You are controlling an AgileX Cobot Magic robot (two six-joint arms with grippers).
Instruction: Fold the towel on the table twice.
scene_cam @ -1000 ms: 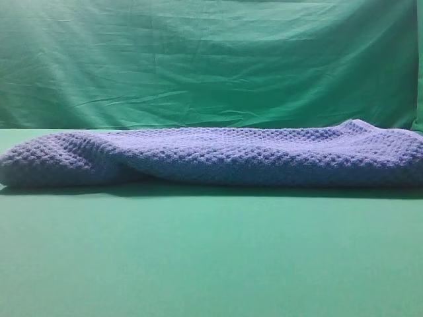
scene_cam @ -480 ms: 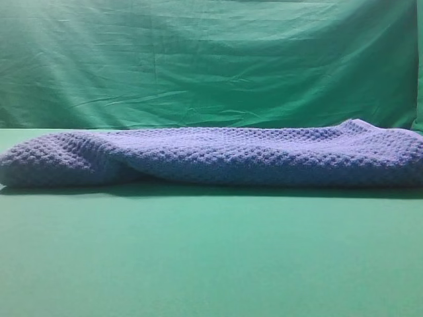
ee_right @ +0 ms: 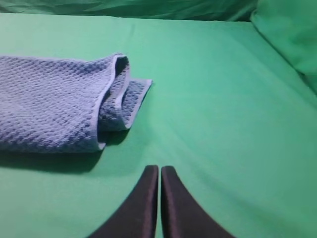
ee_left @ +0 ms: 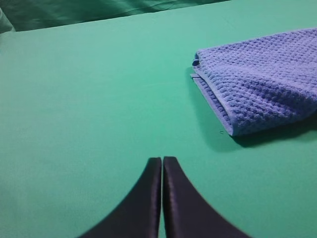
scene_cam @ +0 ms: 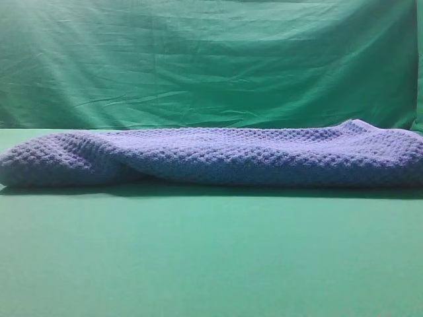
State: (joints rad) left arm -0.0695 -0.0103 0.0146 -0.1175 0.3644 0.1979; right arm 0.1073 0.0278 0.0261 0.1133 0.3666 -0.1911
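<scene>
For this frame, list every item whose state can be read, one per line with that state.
Blue-grey waffle-weave towel: lying folded in layers on the table, a long strip, held by neither hand.
Left hand: shut, empty, above bare table, apart from the towel.
Right hand: shut, empty, apart from the towel.
Bright green smooth table: bearing the towel.

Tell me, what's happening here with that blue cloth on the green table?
Nothing is handling it right now. The towel lies folded in a long band across the table, its layered ends visible from each wrist camera. The left gripper and right gripper are both shut and empty, hanging over bare table short of the towel's ends. Neither touches the cloth.
</scene>
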